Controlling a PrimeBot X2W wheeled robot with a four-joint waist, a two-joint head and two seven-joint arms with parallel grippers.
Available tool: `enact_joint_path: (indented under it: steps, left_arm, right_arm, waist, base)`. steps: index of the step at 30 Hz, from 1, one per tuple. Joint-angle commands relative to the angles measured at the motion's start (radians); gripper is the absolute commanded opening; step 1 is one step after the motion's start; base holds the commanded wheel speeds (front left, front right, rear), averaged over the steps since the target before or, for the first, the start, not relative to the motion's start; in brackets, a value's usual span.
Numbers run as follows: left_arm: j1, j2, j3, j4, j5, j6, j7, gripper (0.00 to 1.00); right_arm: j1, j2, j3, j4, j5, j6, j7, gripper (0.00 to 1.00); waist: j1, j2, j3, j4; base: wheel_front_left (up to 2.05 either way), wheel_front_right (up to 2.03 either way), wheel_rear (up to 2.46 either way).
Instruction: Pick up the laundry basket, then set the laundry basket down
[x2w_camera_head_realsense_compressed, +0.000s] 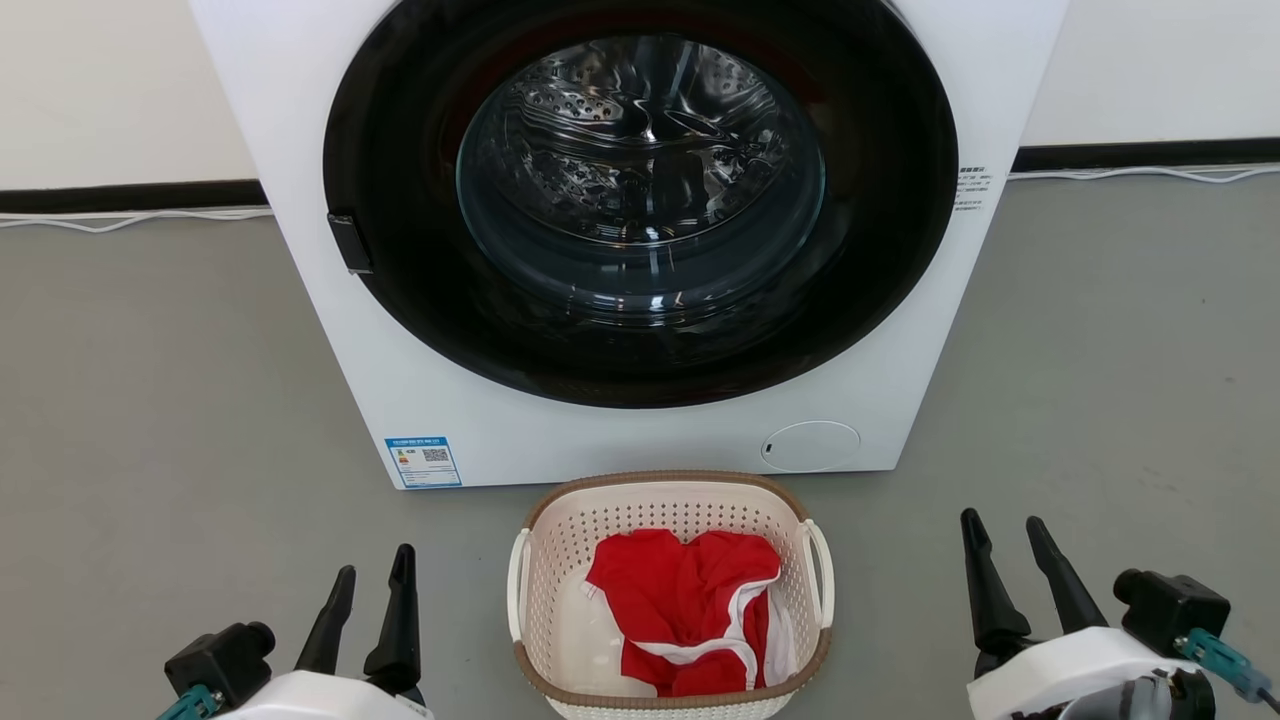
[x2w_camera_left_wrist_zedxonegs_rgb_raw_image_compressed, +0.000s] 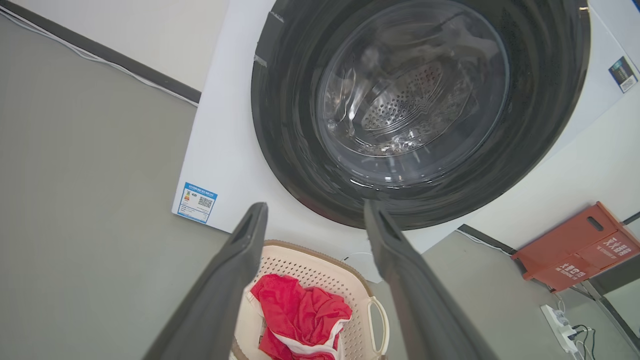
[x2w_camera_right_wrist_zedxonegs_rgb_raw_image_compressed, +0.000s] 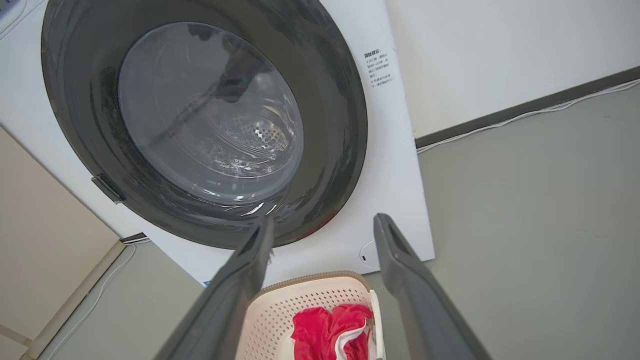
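The laundry basket (x2w_camera_head_realsense_compressed: 560, 620), cream perforated plastic with a brown rim and white side handles, stands on the grey floor just in front of the washer. A red garment with white trim (x2w_camera_head_realsense_compressed: 690, 610) lies inside it. My left gripper (x2w_camera_head_realsense_compressed: 375, 572) is open at the lower left, well clear of the basket's left handle. On the other side my right gripper (x2w_camera_head_realsense_compressed: 1004, 533) is open too, apart from the right handle. Both wrist views look past open fingers at the basket (x2w_camera_left_wrist_zedxonegs_rgb_raw_image_compressed: 320, 270) (x2w_camera_right_wrist_zedxonegs_rgb_raw_image_compressed: 300, 300); the left gripper (x2w_camera_left_wrist_zedxonegs_rgb_raw_image_compressed: 315, 212) and right gripper (x2w_camera_right_wrist_zedxonegs_rgb_raw_image_compressed: 325, 225) hold nothing.
A white front-loading washer (x2w_camera_head_realsense_compressed: 480, 420) with a shut dark round door (x2w_camera_head_realsense_compressed: 640, 200) rises right behind the basket. White cables run along the black skirting (x2w_camera_head_realsense_compressed: 120, 195). An orange box (x2w_camera_left_wrist_zedxonegs_rgb_raw_image_compressed: 575, 250) and a power strip (x2w_camera_left_wrist_zedxonegs_rgb_raw_image_compressed: 560, 325) lie off to the right.
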Motion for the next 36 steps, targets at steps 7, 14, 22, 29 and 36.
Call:
enact_joint_path:
  steps: [7, 14, 22, 29, 36]
  left_arm:
    - [-0.010, 0.012, 0.019, -0.029, 0.104, -0.007, -0.035, 1.00]
    - [-0.008, 0.013, 0.018, -0.030, 0.174, -0.007, -0.052, 1.00]
    - [-0.007, 0.014, 0.016, -0.031, 0.267, -0.008, -0.076, 1.00]
    - [-0.005, 0.015, 0.018, -0.030, 0.349, -0.009, -0.096, 1.00]
    - [-0.008, 0.015, 0.020, -0.027, 0.382, -0.011, -0.105, 1.00]
  right_arm:
    - [-0.041, -0.011, 0.024, -0.017, -0.109, 0.006, -0.037, 1.00]
    - [-0.043, -0.009, 0.022, -0.015, -0.181, 0.006, -0.054, 1.00]
    - [-0.046, -0.004, 0.010, -0.016, -0.279, 0.007, -0.078, 1.00]
    - [-0.047, -0.001, 0.012, -0.012, -0.364, 0.007, -0.098, 1.00]
    - [-0.049, 0.003, 0.010, -0.010, -0.397, 0.008, -0.107, 1.00]
  waist:
    - [-0.0001, 0.0000, 0.003, -0.003]
    - [-0.0001, 0.0000, 0.006, -0.006]
    - [-0.0001, 0.0000, 0.007, -0.009]
    - [-0.0001, 0.0000, 0.010, -0.012]
    - [-0.0001, 0.0000, 0.014, -0.013]
  base:
    - [0.00, 0.00, 0.00]
    - [0.00, 0.00, 0.00]
    - [0.00, 0.00, 0.00]
    - [0.00, 0.00, 0.00]
    - [0.00, 0.00, 0.00]
